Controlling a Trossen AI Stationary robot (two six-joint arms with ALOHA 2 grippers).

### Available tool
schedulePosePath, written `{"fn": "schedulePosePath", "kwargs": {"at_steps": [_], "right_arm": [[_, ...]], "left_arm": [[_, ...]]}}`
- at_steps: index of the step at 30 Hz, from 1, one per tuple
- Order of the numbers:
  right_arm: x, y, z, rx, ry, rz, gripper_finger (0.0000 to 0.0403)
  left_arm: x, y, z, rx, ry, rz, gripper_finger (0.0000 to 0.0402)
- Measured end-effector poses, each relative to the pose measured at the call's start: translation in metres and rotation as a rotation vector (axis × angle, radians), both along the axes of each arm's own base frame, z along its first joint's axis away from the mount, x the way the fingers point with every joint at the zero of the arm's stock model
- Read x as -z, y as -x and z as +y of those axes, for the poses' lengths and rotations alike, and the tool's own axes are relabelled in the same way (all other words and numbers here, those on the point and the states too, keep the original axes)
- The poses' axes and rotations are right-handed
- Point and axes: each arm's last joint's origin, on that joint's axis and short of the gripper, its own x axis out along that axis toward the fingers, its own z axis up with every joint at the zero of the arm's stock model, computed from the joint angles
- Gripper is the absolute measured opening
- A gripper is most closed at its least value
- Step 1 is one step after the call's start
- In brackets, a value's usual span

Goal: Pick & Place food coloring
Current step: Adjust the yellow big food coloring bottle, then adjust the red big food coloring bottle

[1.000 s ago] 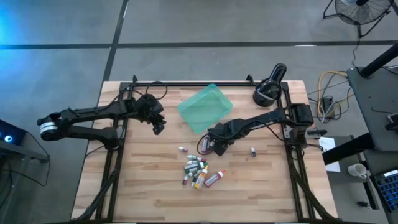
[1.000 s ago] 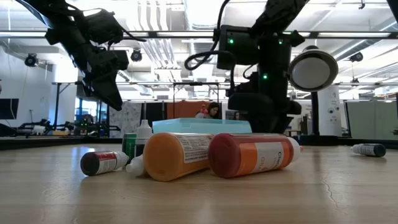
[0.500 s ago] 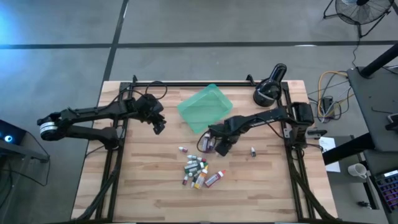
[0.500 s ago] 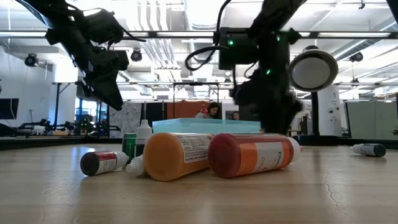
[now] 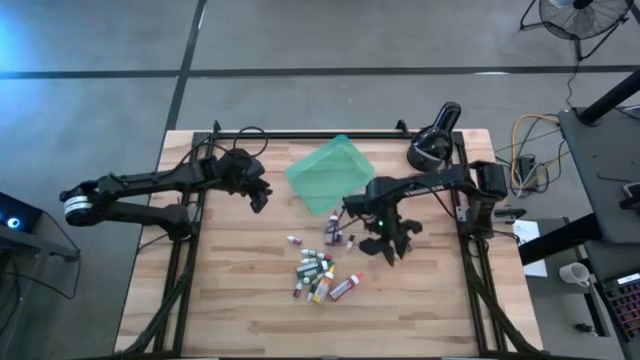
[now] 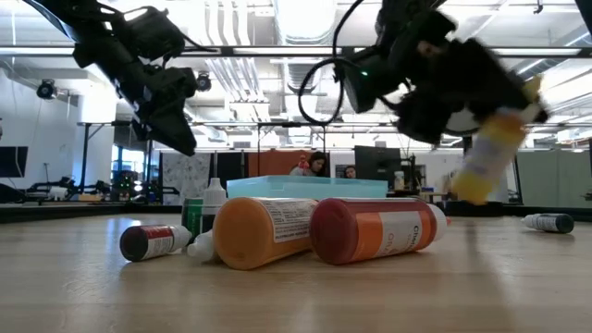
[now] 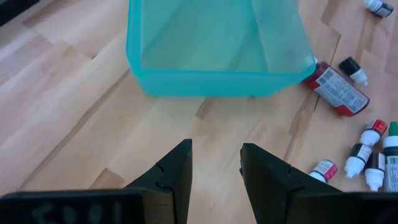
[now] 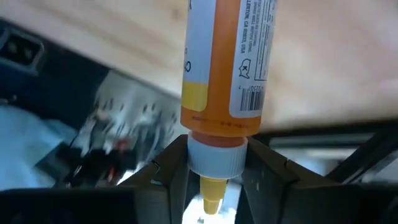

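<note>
Over the right half of the tabletop [image 5: 230,300], the right gripper [image 8: 214,163] is up in the air with a yellow-orange bottle [image 8: 225,62] of food coloring pinched between its fingers at the white cap, nozzle pointing back toward the wrist. From table height that bottle [image 6: 487,153] hangs tilted, clear of the wood, and it looks blurred, so I'd say the arm is swinging. From above, the gripper [image 5: 385,243] sits just right of the teal tray [image 5: 330,172], which lies empty at the far middle.

Look at that grip: it's on the narrow collar, not the body. These bottles are small, light, smooth plastic, stiff enough to take a squeeze, but a hold on the cap lets the body pendulum. My guess is a firmer hold would be across the labelled middle. Slippery too, and round, so any that get nudged will roll.

Below and to the left, the remaining bottles [image 5: 320,277] lie in a loose heap near the tabletop's middle, with a dark-red one [image 5: 334,232] close against the tray's near corner. At table height a fat orange bottle [image 6: 264,231] and a red one [image 6: 375,229] lie side by side on the wood.

Far left, the left gripper [image 7: 214,168] hovers with fingers parted and nothing between them, facing the tray. A black round lamp [image 5: 432,145] stands at the far right corner.
</note>
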Motion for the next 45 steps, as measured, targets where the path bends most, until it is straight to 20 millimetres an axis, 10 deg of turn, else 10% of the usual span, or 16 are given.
{"fn": "schedulePosePath", "kwargs": {"at_steps": [15, 30, 45], "right_arm": [[0.034, 0.046, 0.066, -0.028, -0.237, 0.319, 0.0122], [0.068, 0.076, 0.067, -0.035, -0.214, 0.367, 0.0128], [0.062, 0.062, 0.067, -0.142, -0.009, 0.246, 0.0191]], "left_arm": [[-0.003, -0.003, 0.001, 0.025, -0.045, -0.033, 0.0110], [-0.003, -0.003, 0.001, 0.025, -0.044, -0.032, 0.0110], [-0.003, -0.003, 0.001, 0.029, -0.048, -0.030, 0.0110]]}}
